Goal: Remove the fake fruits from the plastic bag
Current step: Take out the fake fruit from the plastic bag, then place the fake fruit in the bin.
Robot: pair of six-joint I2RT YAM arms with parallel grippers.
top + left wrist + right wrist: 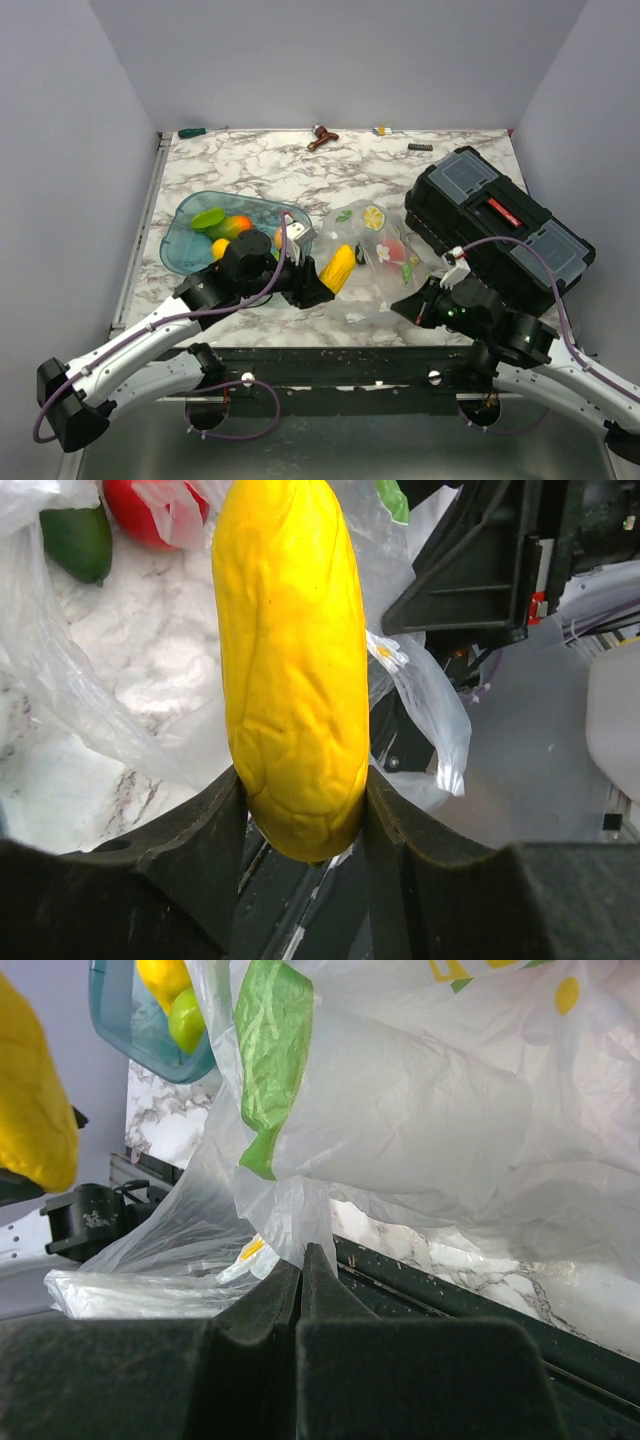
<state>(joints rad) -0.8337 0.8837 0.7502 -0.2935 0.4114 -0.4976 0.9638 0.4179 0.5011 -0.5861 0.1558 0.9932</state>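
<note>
My left gripper (322,284) is shut on a long yellow fake fruit (340,267), held just left of the plastic bag; in the left wrist view the fruit (292,670) sits between both black fingers (190,840). The clear plastic bag (385,255) lies crumpled in the table's middle, with a red fruit (393,250) inside; a red fruit (150,505) and a green one (78,540) show through it. My right gripper (408,303) is shut on the bag's near edge (300,1215), pinching the film. The teal tray (180,240) holds green, orange and yellow fruits (225,225).
A black toolbox (495,220) stands at the right, close to the bag. Small items lie along the back edge: a brown tool (322,137), a green screwdriver (192,132), a black piece (419,147). The table's front edge (340,345) is just under both grippers.
</note>
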